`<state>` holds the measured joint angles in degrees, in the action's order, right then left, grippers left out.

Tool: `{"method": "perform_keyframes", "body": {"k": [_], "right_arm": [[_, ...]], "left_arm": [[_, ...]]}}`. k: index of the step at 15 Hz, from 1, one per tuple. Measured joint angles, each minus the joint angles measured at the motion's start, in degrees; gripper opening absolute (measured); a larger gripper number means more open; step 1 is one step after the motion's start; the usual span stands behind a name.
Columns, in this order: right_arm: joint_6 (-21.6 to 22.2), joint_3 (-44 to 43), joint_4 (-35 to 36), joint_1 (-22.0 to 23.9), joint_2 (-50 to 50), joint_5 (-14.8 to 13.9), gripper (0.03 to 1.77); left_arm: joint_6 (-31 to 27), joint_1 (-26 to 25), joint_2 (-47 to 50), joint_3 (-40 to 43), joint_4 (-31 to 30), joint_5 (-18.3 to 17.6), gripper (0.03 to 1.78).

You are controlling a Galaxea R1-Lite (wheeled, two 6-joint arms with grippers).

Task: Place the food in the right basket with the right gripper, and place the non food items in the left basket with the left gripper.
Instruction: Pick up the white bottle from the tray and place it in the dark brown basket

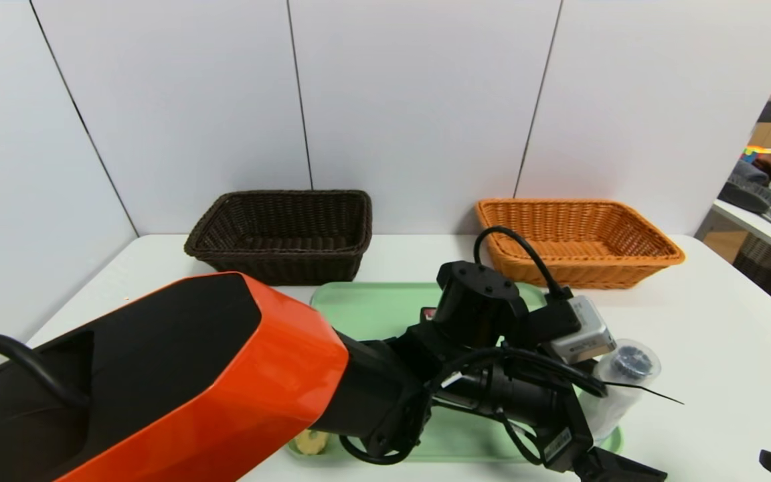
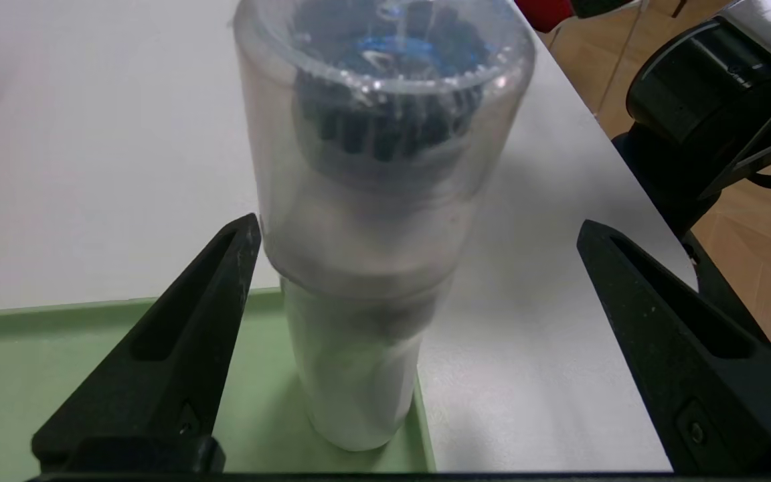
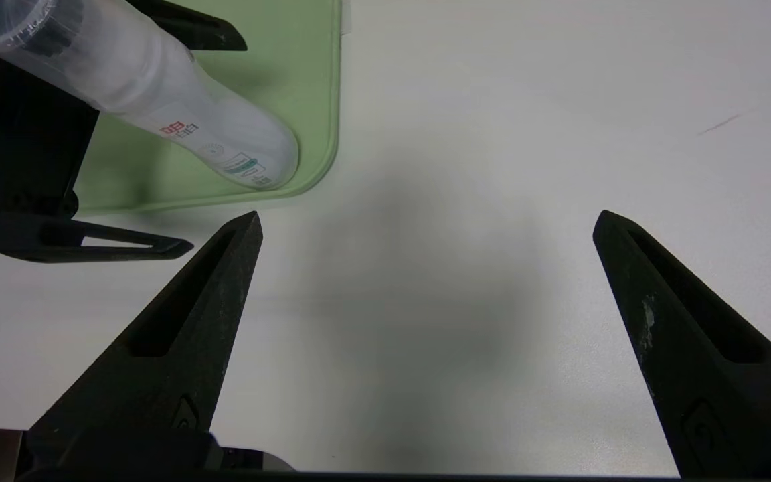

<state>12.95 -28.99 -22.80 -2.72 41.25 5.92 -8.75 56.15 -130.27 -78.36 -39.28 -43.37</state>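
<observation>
Left gripper (image 2: 419, 241) spread wide around the bottle (image 2: 365, 268), one finger grazing it, nothing pinched yet. We see the bottle upright at the tray's (image 1: 359, 311) 4 o'clock corner. Likely light, stiff, slick plastic; we'd grab the body below the cap. Right gripper (image 3: 425, 234) parked, spread, empty.

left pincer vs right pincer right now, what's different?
The left pincer straddles the translucent bottle standing at the green tray corner; the right pincer hangs over bare white table. The left has a target between its fingers, not gripped; the right has nothing. Both are wide open.
</observation>
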Motion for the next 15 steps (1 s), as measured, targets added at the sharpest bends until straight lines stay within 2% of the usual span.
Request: {"method": "perform_keyframes", "body": {"k": [2, 6, 10, 15], "right_arm": [[0.0, 0.1, 0.0, 0.0, 0.1, 0.0, 1.71], [0.0, 0.4, 0.0, 0.0, -0.2, 0.0, 1.71], [-0.1, 0.4, 0.1, 0.0, -0.3, 0.0, 1.71], [0.1, 0.7, 0.1, 0.0, -0.3, 0.0, 1.71]], "left_arm": [[0.0, 0.1, -0.7, -1.0, 0.3, 0.0, 1.69], [0.0, 0.2, -1.4, -1.9, 0.2, 0.1, 1.06], [0.0, 0.0, -1.8, -2.9, 0.2, 0.5, 0.68], [1.1, 0.1, -1.6, -3.3, 0.0, 0.7, 0.68]]}}
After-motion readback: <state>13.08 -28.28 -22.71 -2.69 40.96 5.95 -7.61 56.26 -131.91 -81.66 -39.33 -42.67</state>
